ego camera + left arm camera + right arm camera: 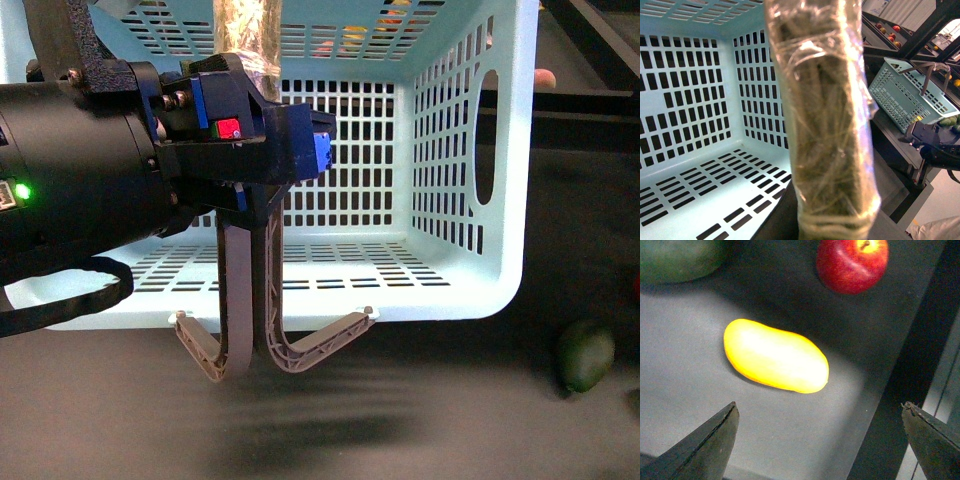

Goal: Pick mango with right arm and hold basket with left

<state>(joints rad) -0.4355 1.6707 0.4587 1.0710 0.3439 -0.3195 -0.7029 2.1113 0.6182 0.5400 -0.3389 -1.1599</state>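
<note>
The pale-blue basket (450,250) hangs tilted, with its open side facing the front camera. Its two grey-brown handles (300,350) hang below my left arm's dark-blue gripper block. My left gripper (246,40) is shut on the basket, and its tape-wrapped finger (822,125) fills the left wrist view in front of the basket's lattice wall (690,100). The yellow-orange mango (775,356) lies on a grey surface in the right wrist view. My right gripper (820,440) is open and empty, its dark fingertips (705,450) spread wide. The right gripper does not show in the front view.
A red apple (852,262) and a dark-green fruit (675,257) lie beyond the mango. A black frame bar (900,390) runs beside it. The same dark-green fruit (585,352) lies on the dark table right of the basket. A second basket (905,95) stands on a shelf.
</note>
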